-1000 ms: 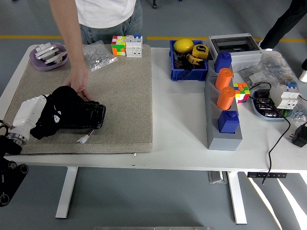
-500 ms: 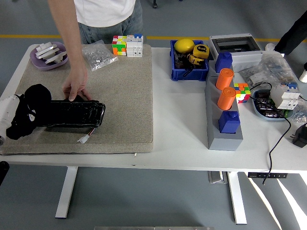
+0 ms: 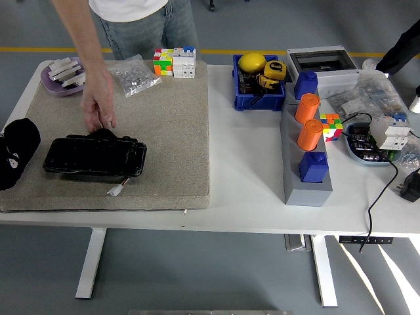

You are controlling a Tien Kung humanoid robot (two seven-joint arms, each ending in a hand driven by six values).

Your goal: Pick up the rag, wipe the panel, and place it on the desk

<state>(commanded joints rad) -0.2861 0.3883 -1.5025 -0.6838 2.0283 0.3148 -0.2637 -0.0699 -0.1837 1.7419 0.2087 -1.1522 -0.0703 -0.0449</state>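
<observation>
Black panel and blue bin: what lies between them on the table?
Head view: only bare beige mat, then a strip of white table, separates the black panel from the blue bin.

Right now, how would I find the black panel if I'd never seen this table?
Look at the big beige mat covering the table's left half. Near its front left part lies the black panel, flat and glossy, with a person's hand at its far edge. Unlike the black rag beside it, it is rigid and rectangular.

The panel (image 3: 94, 157) lies on the mat (image 3: 164, 131) at the table's (image 3: 249, 197) left, a rag (image 3: 16, 152) to its left, a person's hand (image 3: 98, 108) touching its far edge.
</observation>
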